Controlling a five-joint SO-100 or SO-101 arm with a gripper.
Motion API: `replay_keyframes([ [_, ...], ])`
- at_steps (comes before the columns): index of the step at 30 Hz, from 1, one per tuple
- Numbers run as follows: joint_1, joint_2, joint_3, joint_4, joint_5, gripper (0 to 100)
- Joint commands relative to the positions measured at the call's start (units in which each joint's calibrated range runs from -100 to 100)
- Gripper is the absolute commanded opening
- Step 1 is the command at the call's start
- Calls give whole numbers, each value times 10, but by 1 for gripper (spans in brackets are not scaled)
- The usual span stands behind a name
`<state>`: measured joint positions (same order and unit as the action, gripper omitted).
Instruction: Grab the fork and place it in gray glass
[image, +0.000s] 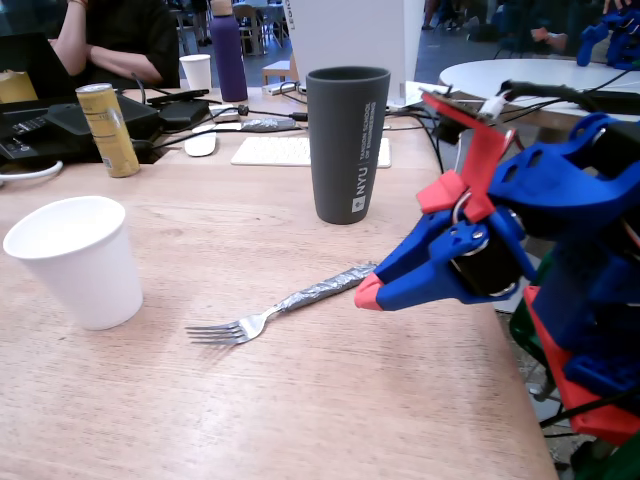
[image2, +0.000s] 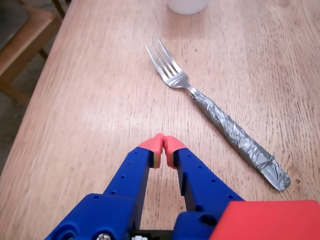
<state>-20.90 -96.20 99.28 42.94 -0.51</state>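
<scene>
- The wooden table carries everything; its right edge in the fixed view is near the arm, so there is little room there.
- The gray glass stands upright behind the fork, well apart from it, with its mouth open and empty as far as I can see.
- The white paper cup stands near the tines and should not be touched.
- The gripper has its red tips pressed together, grasping nothing, and it hovers beside the handle.
- The fork lies flat on the table, tines toward the paper cup.
- In my judgement, the fingers must first open, then come down across the foil-wrapped handle, not the tines.
</scene>
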Motion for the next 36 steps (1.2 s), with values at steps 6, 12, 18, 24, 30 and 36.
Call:
replay_keyframes([
  [6,-1,-9,2,0,1,0],
  [12,-1,-9,2,0,1,0],
  [18,-1,-9,2,0,1,0],
  [24,-1,-9,2,0,1,0],
  [30,-1,-9,2,0,1,0],
  [36,-14,-9,2,0,1,0],
])
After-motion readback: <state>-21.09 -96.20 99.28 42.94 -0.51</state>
